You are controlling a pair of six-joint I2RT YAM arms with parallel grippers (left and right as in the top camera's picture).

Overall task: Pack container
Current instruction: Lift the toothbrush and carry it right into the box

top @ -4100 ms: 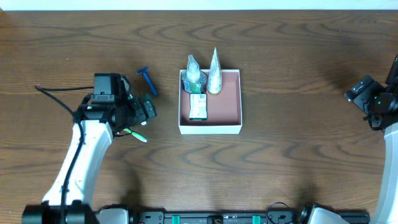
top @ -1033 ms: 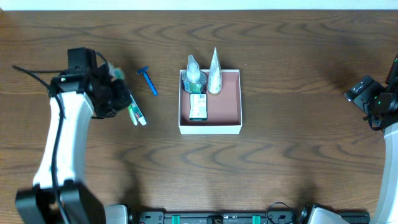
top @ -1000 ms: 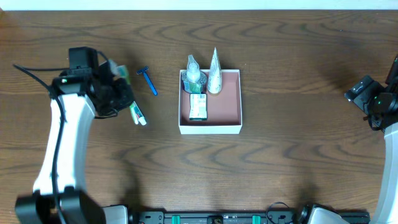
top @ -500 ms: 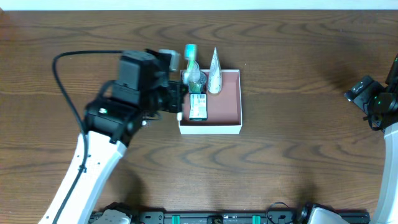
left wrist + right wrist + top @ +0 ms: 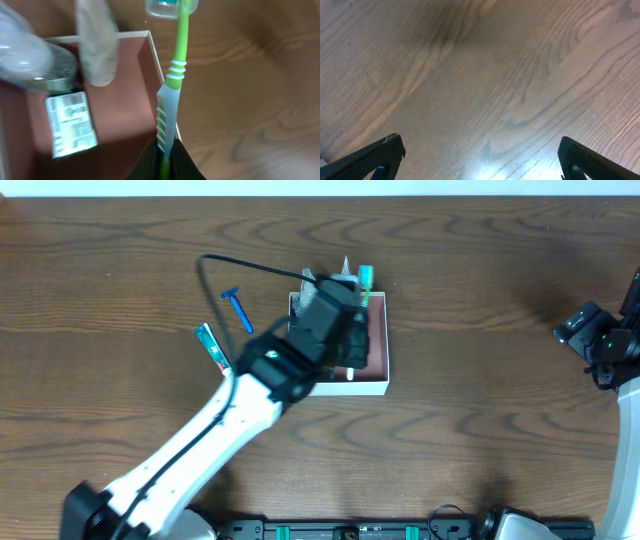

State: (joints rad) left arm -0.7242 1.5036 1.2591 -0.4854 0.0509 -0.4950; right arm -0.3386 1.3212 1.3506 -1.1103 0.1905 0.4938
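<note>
The container (image 5: 384, 345) is a white-walled box with a reddish-brown inside (image 5: 122, 107), at the table's middle. In it stand a clear bottle (image 5: 22, 55) and a pale cone-shaped tube (image 5: 97, 47), and a green-and-white packet (image 5: 72, 125) lies flat. My left gripper (image 5: 164, 152) is shut on the handle end of a green-and-white toothbrush (image 5: 170, 95). The toothbrush hangs above the container's right wall (image 5: 156, 65), its capped head (image 5: 365, 277) past the far rim. In the overhead view my left gripper (image 5: 345, 330) covers much of the box. My right gripper (image 5: 480, 160) stands wide open over bare wood.
A blue razor (image 5: 238, 308) lies on the table left of the container. Nearer the left lies a small teal-and-white item (image 5: 212, 346). My right arm (image 5: 605, 345) stays at the far right edge.
My left arm has swung right from beside the container's left wall to above it, carrying the toothbrush. The right arm has not moved.
</note>
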